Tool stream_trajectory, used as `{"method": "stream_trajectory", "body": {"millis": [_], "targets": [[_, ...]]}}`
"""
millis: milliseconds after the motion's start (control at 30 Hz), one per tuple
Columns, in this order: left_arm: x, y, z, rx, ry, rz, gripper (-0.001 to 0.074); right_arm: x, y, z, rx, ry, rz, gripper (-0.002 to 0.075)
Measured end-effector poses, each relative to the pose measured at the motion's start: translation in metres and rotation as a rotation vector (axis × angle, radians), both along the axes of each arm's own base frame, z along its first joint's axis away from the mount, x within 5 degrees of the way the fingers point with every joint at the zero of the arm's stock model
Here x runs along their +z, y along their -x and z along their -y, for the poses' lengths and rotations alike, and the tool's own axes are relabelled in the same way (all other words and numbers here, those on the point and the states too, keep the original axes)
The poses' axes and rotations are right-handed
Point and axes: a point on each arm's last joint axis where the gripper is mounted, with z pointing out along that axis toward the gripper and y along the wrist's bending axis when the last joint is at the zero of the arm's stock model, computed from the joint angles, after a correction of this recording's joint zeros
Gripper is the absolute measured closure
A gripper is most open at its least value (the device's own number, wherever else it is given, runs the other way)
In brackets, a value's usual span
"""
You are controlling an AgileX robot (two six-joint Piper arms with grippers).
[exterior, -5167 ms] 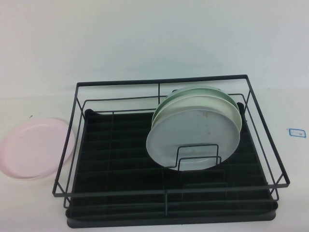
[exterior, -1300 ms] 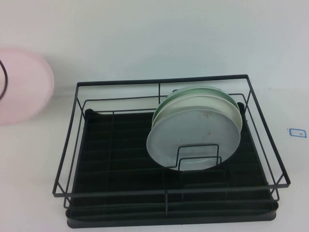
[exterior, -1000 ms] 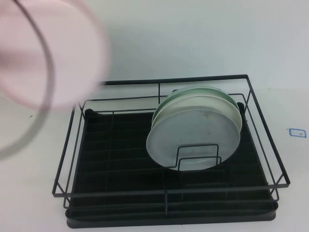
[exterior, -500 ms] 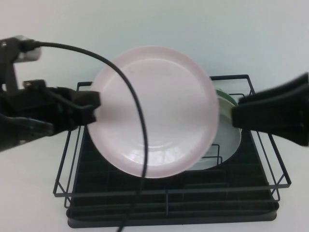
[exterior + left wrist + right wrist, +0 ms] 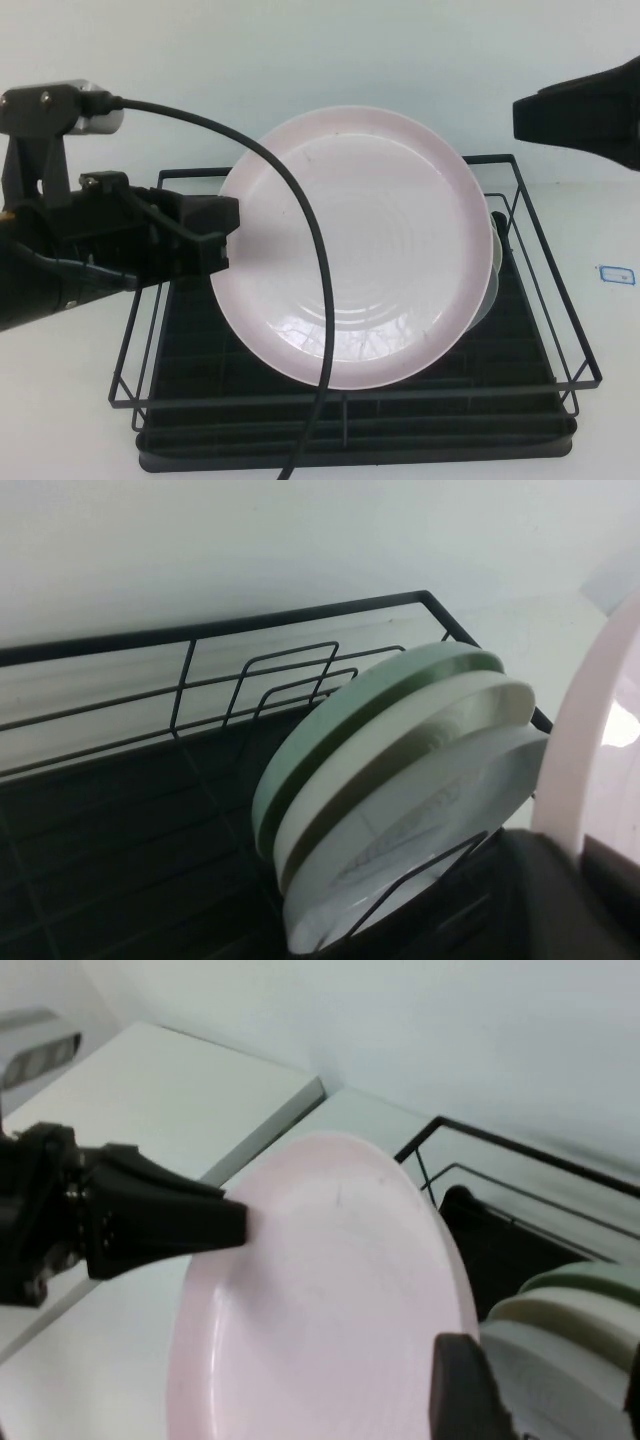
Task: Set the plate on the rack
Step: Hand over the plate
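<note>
So the rack (image 5: 545,300) is parked on the white table (image 5: 60,420), black wire frame over a ribbed tray. Inside it, toward the right side, a stack of plates is stood on edge in the small wire holder (image 5: 300,675): a green plate (image 5: 330,720) at the back, then a cream one (image 5: 400,742), then a white plate (image 5: 420,830) in front. The pink plate (image 5: 355,245) is held up on edge above the rack, face toward the high camera, hiding most of that stack. It's pinched at its left rim by the left gripper (image 5: 222,232). The right gripper (image 5: 535,118) is seen hanging high off to the right, touching nothing; its fingers are part open.
</note>
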Motion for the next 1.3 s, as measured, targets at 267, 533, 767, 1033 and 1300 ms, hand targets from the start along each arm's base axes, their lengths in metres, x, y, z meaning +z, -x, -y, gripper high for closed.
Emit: {"method": "stream_trajectory", "body": {"millis": [267,533,767,1033,1300], "targets": [[0.004,0.001,0.0,0.006,0.013,0.031,0.0724,-0.025,-0.019,-0.007,0.076,-0.031,-0.152,0.038],[0.005,0.001,0.0,0.005,0.026,0.035,0.0724,-0.04,-0.033,-0.017,0.183,-0.149,-0.243,0.038],[0.008,0.001,0.001,-0.003,0.054,0.055,0.0715,-0.053,-0.039,-0.02,0.258,-0.128,-0.255,0.0591],[0.02,0.009,0.013,-0.089,0.325,-0.055,0.0255,-0.055,-0.047,-0.017,0.285,-0.025,-0.051,0.0659],[0.047,0.02,0.014,-0.154,0.478,0.019,0.005,-0.048,-0.06,-0.009,0.215,0.191,0.201,0.0661]]}}
